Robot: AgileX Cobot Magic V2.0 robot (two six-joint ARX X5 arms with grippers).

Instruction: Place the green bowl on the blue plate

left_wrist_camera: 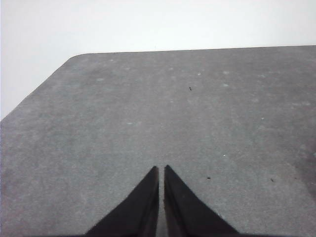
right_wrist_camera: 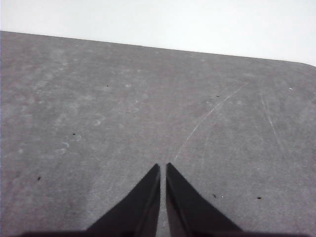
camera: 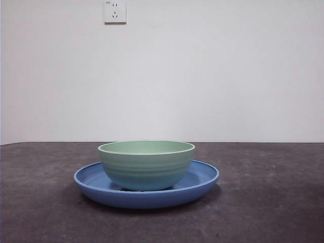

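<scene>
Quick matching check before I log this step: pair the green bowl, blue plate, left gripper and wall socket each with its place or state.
1. green bowl
2. blue plate
3. left gripper
4. wall socket

A. shut over bare table
B. flat on the table, under another item
C. high on the white wall
D. upright on the plate

Pairs: 1-D, 2-B, 3-A, 4-C

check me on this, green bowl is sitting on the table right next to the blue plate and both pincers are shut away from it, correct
Not quite. The front view shows the green bowl sitting on the blue plate, inside its rim, not on the table beside it. The rest holds: the left pincer and right pincer are both shut, each over bare table in its wrist view, away from the bowl.
</scene>
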